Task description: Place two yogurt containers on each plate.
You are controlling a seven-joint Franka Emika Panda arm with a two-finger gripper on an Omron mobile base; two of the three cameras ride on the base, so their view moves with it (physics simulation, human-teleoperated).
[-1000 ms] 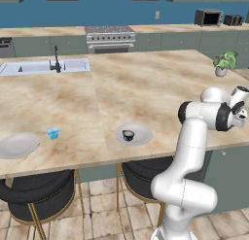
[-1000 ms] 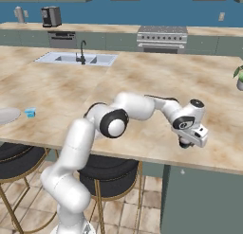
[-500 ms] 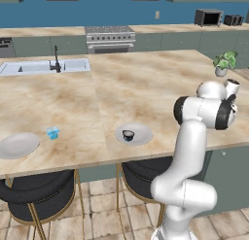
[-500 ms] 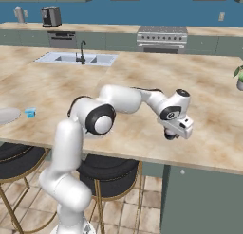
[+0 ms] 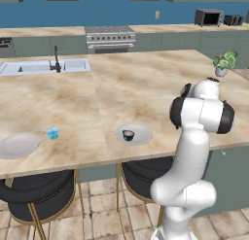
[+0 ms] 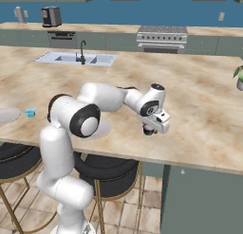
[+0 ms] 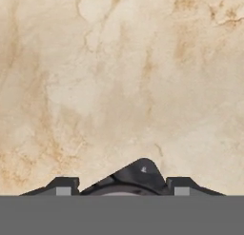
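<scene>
You've got the jaws [image 7: 115, 189] low over bare marble desk [image 7: 119, 77], w/ a dark round yogurt cup [image 7: 136, 177] pinched between the two finger tips at 6 o'clock in the hand view. In the right base view the hand [image 6: 153, 126] hangs just above the desk, near its front edge. Left base view: near plate [image 5: 133, 134] sits at 9 o'clock from the arm, one dark yogurt cup [image 5: 128, 135] on it. Further toward 9, a light blue cup [image 5: 52, 132] stands on the desk, just beside the second plate [image 5: 18, 145]. Far back: sink [image 5: 46, 66], stove [image 5: 110, 39], potted plant [image 5: 223, 62] at 1 o'clock.
</scene>
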